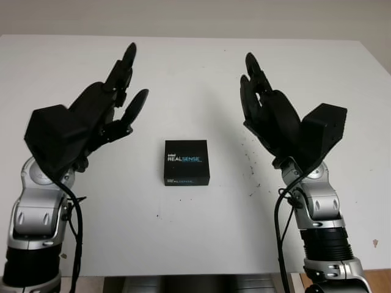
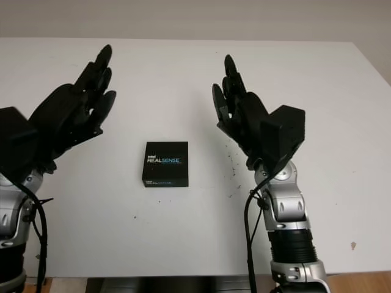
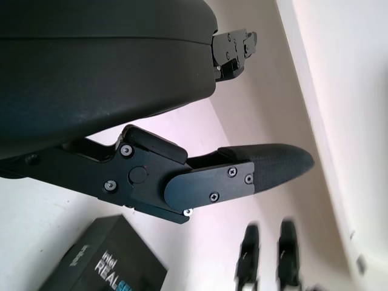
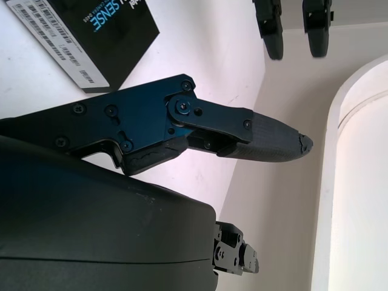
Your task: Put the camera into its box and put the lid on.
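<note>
box (image 1: 186, 162): black, lid on, printed "realsense", lying flat at the middle of the white counter (image 1: 195, 67), square to the robot and between the two arms; the right wrist view shows a barcode label on one side wall.
camera: no camera lies loose on the counter (judged to be inside the closed box, though that cannot be checked).
left hand (image 1: 101, 116): raised above the counter to the left of the box, well apart from it, palm turned inward; fingers (image 1: 127, 64) extended and holding nothing.
right hand (image 1: 269, 113): raised to the right of the box, well apart, palm facing the left hand; fingers (image 2: 229, 76) extended, empty.
posture: both hands are lifted clear and mirror one another, probably so that the head camera has an open sight of the box.
stage: with the lid seated and nothing held, the task looks finished, or else not begun.
counter marks: small dark specks right of the box.
</note>
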